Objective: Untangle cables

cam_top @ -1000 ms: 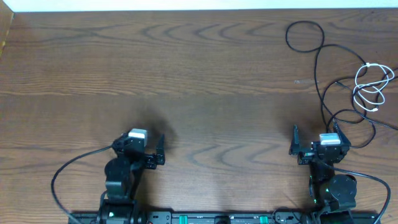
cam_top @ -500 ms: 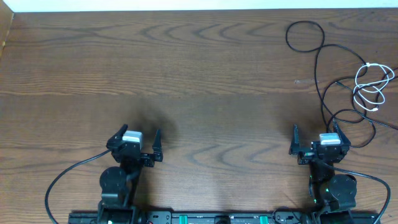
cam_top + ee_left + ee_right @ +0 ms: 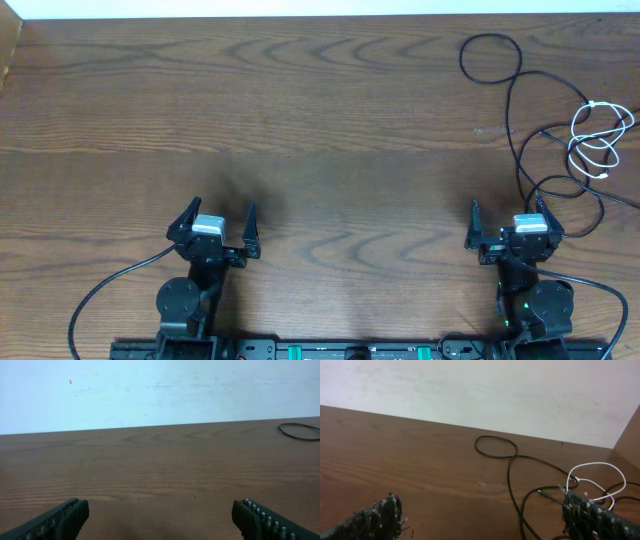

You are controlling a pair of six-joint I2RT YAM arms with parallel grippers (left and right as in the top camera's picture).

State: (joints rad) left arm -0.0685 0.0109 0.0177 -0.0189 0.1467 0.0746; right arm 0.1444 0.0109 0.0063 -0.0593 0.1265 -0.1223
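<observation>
The black cable (image 3: 514,120) lies at the table's far right, with a loop at the back and more loops nearer my right arm. The white cable (image 3: 598,135) is coiled at the right edge, crossing the black one. My right gripper (image 3: 507,210) stands open just short of the nearest black loop, holding nothing. In the right wrist view the black cable (image 3: 509,472) lies ahead between the fingers (image 3: 380,517) and the white cable beyond the right finger. My left gripper (image 3: 220,212) is open over bare wood, far from both cables. In its view only a far black loop (image 3: 300,438) shows.
The wooden table (image 3: 300,120) ends at a pale wall along the back. A raised wooden side (image 3: 8,50) stands at the far left. Thick black wires (image 3: 100,295) curve from the grippers back to the front edge.
My left arm has risen a little and turned its gripper to face straight ahead. The right arm and both cables have not moved.
</observation>
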